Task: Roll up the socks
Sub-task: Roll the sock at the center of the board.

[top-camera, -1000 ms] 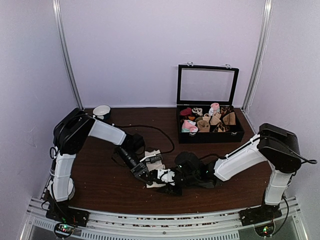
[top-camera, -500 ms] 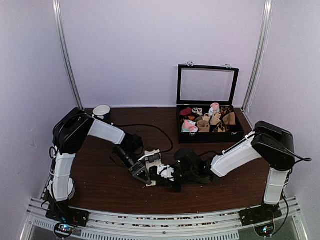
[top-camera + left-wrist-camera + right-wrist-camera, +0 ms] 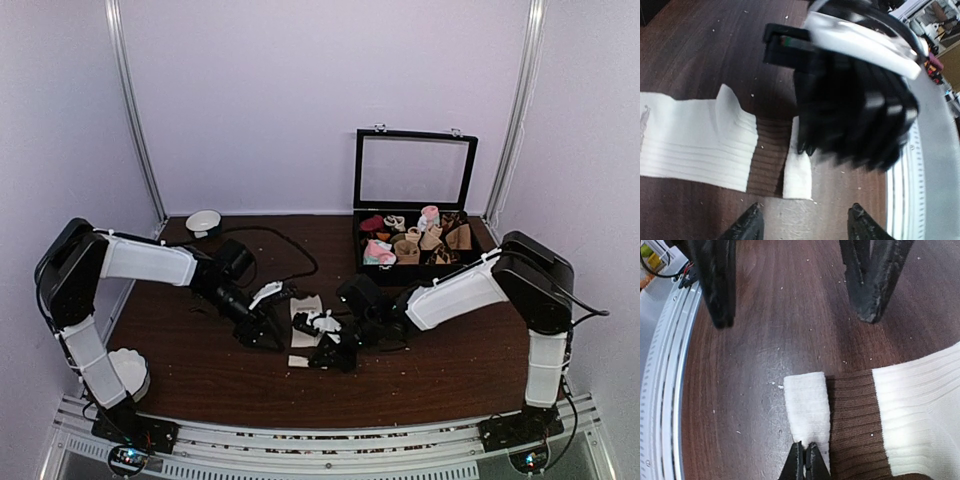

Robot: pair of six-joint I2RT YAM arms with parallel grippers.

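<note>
Right pincer (image 3: 805, 462) clenched on end of white-and-brown ribbed fabric sock (image 3: 920, 405) at 6 o'clock; left pincer (image 3: 805, 225) released, empty. Best roll tightly toward 12 o'clock, edges aligned.

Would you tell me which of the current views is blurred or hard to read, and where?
Right wrist view: crisp, the ribbing of the sock is clear beside the right gripper. Left wrist view: the right arm, close to the lens, is smeared, while the sock stays fairly sharp. Top view: evenly lit, but the sock is small and the right gripper merges with the dark table.
</note>
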